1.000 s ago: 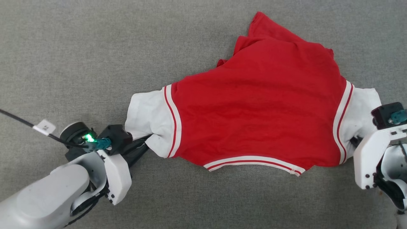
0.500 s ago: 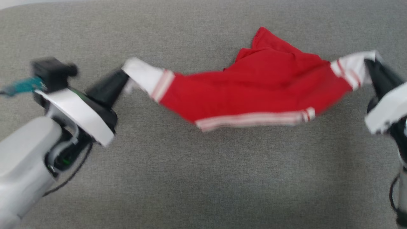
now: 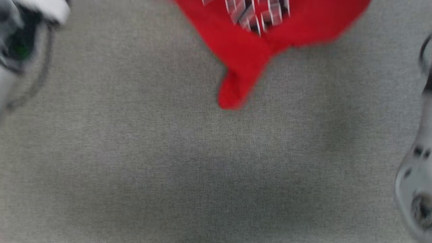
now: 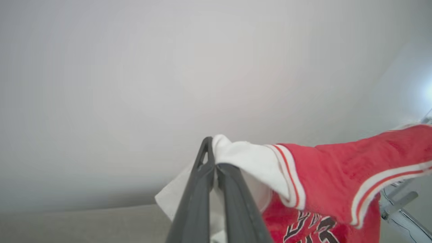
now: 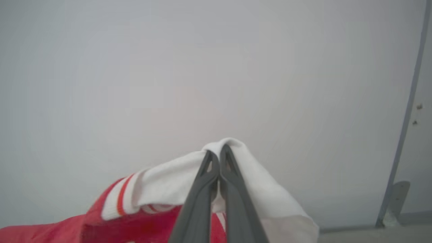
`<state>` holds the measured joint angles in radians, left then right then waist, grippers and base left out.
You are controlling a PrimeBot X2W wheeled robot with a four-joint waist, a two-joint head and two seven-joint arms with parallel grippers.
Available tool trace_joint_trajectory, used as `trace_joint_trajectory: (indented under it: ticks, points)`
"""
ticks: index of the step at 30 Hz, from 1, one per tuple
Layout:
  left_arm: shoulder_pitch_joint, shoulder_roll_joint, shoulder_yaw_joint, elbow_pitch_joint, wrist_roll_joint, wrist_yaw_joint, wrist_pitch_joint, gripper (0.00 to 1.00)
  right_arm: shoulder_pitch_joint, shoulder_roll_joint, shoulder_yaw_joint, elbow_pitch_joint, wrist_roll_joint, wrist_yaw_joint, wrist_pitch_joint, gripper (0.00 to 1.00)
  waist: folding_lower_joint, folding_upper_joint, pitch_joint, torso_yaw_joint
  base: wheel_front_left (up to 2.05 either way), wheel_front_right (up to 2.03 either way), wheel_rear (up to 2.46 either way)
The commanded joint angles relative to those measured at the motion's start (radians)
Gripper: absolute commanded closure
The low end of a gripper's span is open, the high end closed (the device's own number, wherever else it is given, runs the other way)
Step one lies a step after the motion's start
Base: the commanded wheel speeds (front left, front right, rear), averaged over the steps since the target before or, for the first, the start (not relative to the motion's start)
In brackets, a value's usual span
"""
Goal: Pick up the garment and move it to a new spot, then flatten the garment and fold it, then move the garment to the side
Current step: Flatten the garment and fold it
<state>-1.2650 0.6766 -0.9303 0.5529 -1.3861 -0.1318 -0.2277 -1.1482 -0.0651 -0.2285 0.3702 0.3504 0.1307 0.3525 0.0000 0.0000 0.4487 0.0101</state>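
Wide grey cloth surface [image 3: 168,162] below in the head view, all of it blurred, and a pale wall [image 4: 135,84] behind both wrist views. The garment [image 3: 256,40] is up at the top edge of the head view, a red corner drooping down toward the middle. Whether that corner brushes the surface is lost in the blur. Pale arm shapes sit at the far left and far right edges.

Now the left gripper [image 4: 212,152]: fingers pressed tight together, pinching a white sleeve [image 4: 249,162], with the red body stretching off to the right of that view and dark-and-white lettering [image 4: 310,229] showing underneath. The right gripper [image 5: 217,153] is the same story, jaws clamped together on the other white sleeve [image 5: 175,182], which drapes over both fingers.
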Motion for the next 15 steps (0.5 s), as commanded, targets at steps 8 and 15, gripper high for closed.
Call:
trace_joint_trajectory:
  ticks: [8,15]
  points:
    - [-0.321,-0.049,0.103,0.204,-0.008,0.002,-0.031,1.0,-0.41,0.012,-0.093,0.27,-0.116,0.0,-0.237,1.0,0.0,0.0,0.052,-0.011,0.0,0.0,0.0]
    - [-0.285,-0.063,0.093,0.173,-0.03,0.002,-0.035,1.0,-0.431,0.011,-0.081,0.416,-0.132,0.0,-0.308,1.0,0.0,0.0,0.016,-0.001,0.0,0.0,0.0]
